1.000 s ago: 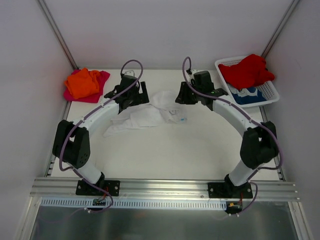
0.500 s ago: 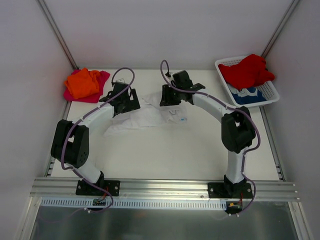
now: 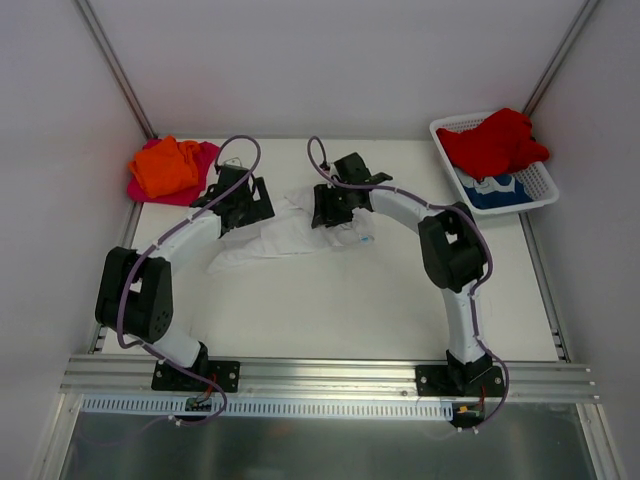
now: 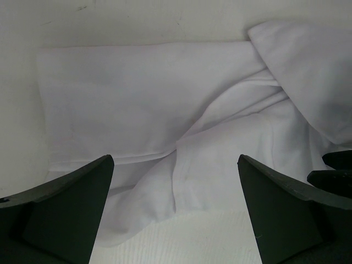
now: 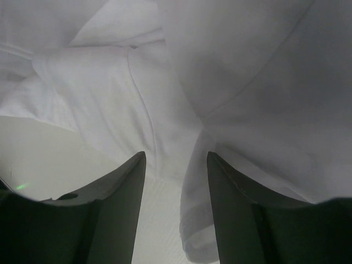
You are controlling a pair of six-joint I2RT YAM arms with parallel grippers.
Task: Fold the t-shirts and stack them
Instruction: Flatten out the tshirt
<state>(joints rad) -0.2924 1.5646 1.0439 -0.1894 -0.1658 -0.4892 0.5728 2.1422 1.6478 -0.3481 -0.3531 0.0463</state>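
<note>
- The white t-shirt point(image 3: 285, 235) is soft, matte cloth. It lies crumpled on the far middle of the table point(image 3: 330, 300), between the two grippers.
- The orange t-shirt point(image 3: 165, 165) sits bunched on a magenta-pink one point(image 3: 205, 152) at the far left corner.
- A red t-shirt point(image 3: 492, 142) is heaped over a blue-and-white one point(image 3: 495, 188) in the white mesh basket point(image 3: 545, 185) at the far right.
- The left wrist view shows what the top view does not: a flat hemmed panel with a straight edge and creases running to the right. The left gripper point(image 4: 173, 181) is spread wide above it, holding nothing.
- The right wrist view shows a seam and rolled folds. The right gripper point(image 5: 176, 165) has its dark fingers point(image 5: 115, 203) parted over the cloth, pinching nothing.
- The tabletop is smooth and white. Plain pale walls point(image 3: 330, 60) enclose it, and a ribbed aluminium rail point(image 3: 330, 375) runs along the near edge.
</note>
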